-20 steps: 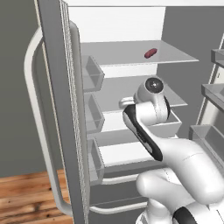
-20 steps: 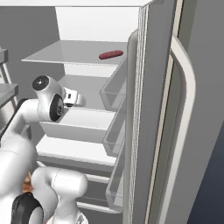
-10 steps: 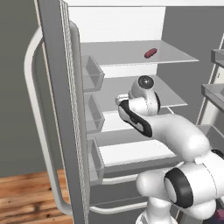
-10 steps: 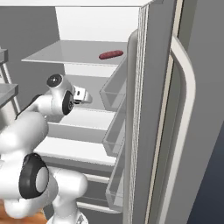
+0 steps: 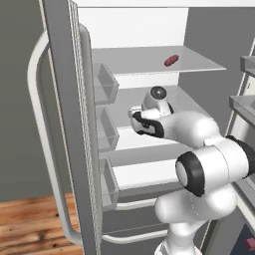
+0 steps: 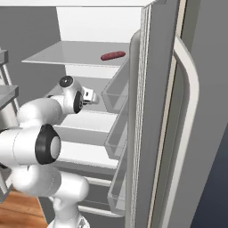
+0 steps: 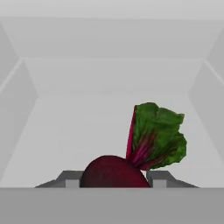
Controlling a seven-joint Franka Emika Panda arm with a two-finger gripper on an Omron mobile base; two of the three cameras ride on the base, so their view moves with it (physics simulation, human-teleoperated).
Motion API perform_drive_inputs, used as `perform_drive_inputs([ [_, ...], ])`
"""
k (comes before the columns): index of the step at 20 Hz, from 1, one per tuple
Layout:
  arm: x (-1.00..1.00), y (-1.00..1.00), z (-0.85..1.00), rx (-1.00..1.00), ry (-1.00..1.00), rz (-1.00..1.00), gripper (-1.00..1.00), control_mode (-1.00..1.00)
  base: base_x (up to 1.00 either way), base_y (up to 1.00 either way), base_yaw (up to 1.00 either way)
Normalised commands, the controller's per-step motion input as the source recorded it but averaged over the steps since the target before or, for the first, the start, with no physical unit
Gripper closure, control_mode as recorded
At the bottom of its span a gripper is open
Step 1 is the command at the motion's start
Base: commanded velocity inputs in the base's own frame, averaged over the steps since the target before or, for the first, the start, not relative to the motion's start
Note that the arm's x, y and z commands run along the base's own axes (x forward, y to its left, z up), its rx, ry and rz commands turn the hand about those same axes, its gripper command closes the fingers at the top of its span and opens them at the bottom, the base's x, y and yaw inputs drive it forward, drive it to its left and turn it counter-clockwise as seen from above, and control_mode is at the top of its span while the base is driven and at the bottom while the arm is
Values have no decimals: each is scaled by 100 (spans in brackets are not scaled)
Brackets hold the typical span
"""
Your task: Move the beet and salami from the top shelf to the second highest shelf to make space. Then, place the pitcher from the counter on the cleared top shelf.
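The beet (image 7: 114, 173), dark maroon with a green leafy tuft, sits between my two fingertips (image 7: 70, 178); my gripper (image 7: 114, 179) is shut on it. The hand (image 5: 135, 113) (image 6: 90, 96) reaches into the open fridge just above the second highest shelf (image 5: 122, 99) (image 6: 103, 89). In the hand view the shelf floor and pale back wall lie ahead of the beet. The pinkish-red salami (image 5: 171, 61) (image 6: 112, 56) lies on the top shelf (image 5: 134, 62) (image 6: 67, 53), near its front right. The pitcher and the counter are out of view.
The open fridge door with clear door bins (image 5: 105, 83) (image 6: 116, 91) stands close beside the hand. A second door's bins (image 5: 244, 102) lie at the far right. Lower shelves (image 5: 139, 172) (image 6: 84, 153) sit below my arm. Wooden floor (image 5: 30, 224) shows low.
The arm has folded in closer to the fridge and the hand has pushed a little deeper over the second highest shelf. The grip on the beet is unchanged; the salami has not moved.
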Motion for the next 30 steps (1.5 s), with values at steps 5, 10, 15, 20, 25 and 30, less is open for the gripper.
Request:
perform_drive_inputs([
  [5, 56, -2, -46, 0, 0, 0, 100, -100, 0, 0, 0],
  [10, 68, 0, -14, 1, 0, 0, 100, -100, 0, 0, 0],
  [15, 60, 0, 0, 3, 0, 0, -100, -100, 0, 0, 0],
  [20, 8, 0, 0, 0, 0, 0, -100, -100, 0, 0, 0],
  [25, -9, 0, 17, 0, -4, 0, -100, -100, 0, 0, 0],
  [30, -44, 0, 49, 0, -2, 0, -100, -100, 0, 0, 0],
])
